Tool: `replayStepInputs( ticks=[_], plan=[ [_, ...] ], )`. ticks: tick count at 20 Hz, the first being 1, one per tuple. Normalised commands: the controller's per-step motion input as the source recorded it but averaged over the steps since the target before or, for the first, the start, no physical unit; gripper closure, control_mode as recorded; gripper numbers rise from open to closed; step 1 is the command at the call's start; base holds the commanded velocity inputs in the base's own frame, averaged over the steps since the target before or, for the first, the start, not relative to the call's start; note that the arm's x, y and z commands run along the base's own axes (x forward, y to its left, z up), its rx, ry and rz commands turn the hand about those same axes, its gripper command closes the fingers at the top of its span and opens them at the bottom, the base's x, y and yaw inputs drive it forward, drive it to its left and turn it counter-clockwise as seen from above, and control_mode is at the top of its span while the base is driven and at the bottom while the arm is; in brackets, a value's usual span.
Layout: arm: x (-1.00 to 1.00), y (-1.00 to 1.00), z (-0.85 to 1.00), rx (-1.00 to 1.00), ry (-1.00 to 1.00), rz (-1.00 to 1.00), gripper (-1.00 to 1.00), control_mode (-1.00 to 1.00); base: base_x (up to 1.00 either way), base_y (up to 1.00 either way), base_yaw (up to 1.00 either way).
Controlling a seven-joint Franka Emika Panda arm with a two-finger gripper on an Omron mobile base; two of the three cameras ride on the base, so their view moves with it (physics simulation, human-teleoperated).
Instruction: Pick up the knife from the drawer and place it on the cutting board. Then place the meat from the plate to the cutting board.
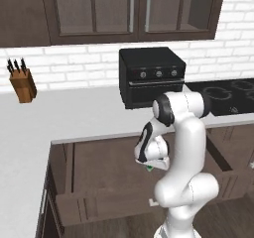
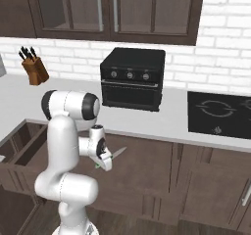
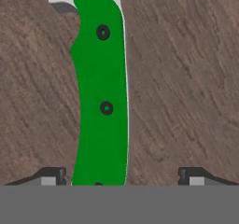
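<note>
- Pincer [image 3: 122, 174] is low inside the open drawer [image 1: 74, 202], pointing down at its dark-brown wood-grain floor.
- Hand view: fingertips [image 3: 52, 175] stand wide apart, one on each side of the knife [image 3: 100, 92], with clear gaps to the green handle. No contact visible, nothing clamped.
- Knife lies flat on the drawer floor. Green handle runs up the middle of the hand view, three dark rivets along it, and a bit of silvery blade shows at the top edge.
- Right base view: the blade pokes out just beside the pincer, angled up to the right; a sliver of green shows under the hand.
- Left base view: only a speck of green under the hand, the rest is hidden by the arm.
- Drawer is pulled well out from under the front edge of the desk [image 1: 74, 113]; its side walls and front panel are dark brown.
- Desk is a pale grey top, running along the wall and turning a corner on the left side.
- Black toaster oven [image 2: 132, 78] with three knobs stands toward the back edge of the desk.
- Brown knife block [image 1: 23, 85] with black handles sits toward the back left of the desk.
- Black cooktop [image 2: 218, 114] is set into the desk right of the oven.
- Wall is white brick, with dark glass-front cabinets [image 2: 112, 9] above.
</note>
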Motion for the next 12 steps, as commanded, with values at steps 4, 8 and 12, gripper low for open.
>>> replayStepInputs(
  ticks=[4,8,12],
  plan=[
    [0.27,0.0,0.0,0.01,0.01,0.0,-1.0,-1.0,0.0,0.0,0.0],
    [-0.03,0.0,-0.27,0.0,0.1,0.0,1.0,-1.0,0.0,0.0,0.0],
    [-0.06,0.0,-0.22,0.0,0.07,0.0,1.0,-1.0,0.0,0.0,0.0]
  ],
)
